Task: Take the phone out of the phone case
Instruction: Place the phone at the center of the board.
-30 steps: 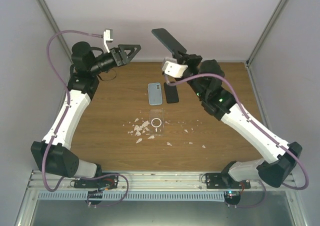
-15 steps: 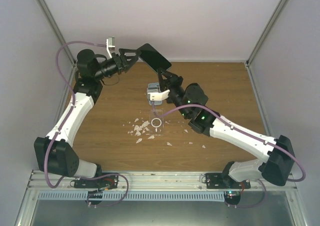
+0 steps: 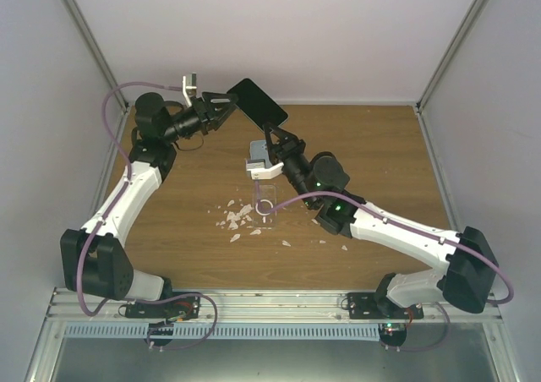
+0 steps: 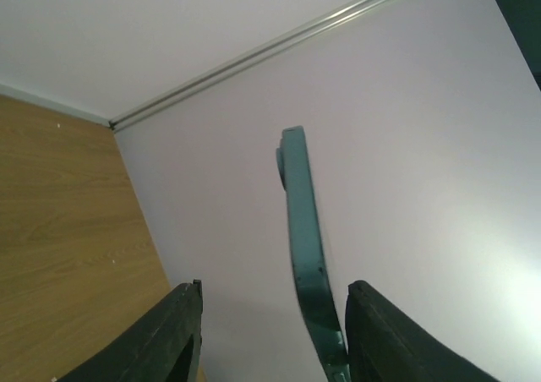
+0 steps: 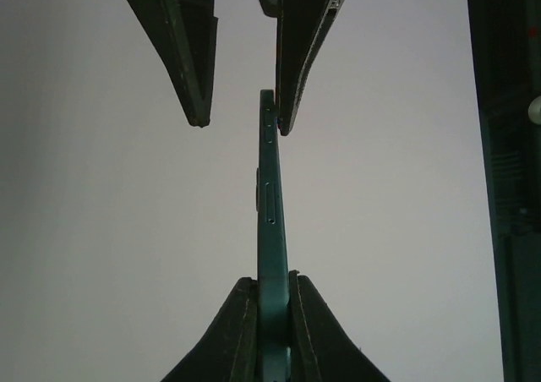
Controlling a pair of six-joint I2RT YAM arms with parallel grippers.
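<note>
Above the back of the desk (image 3: pixel 380 145), my right fingers (image 5: pixel 232 331) clamp one end of the phone (image 5: pixel 269 213), whose long axis runs straight between my left fingers (image 5: pixel 173 35), half open, closing and holding nothing.

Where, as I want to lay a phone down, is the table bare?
Bare table lies far right, behind the right arm, and near left, beside the left arm. Crowded: the centre, with white shards and a clear case.

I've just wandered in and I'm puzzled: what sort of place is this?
Probably a robot test booth in a lab: plain white walls box in a wooden table, and two arms are bolted at its edge, one holding a phone.
</note>
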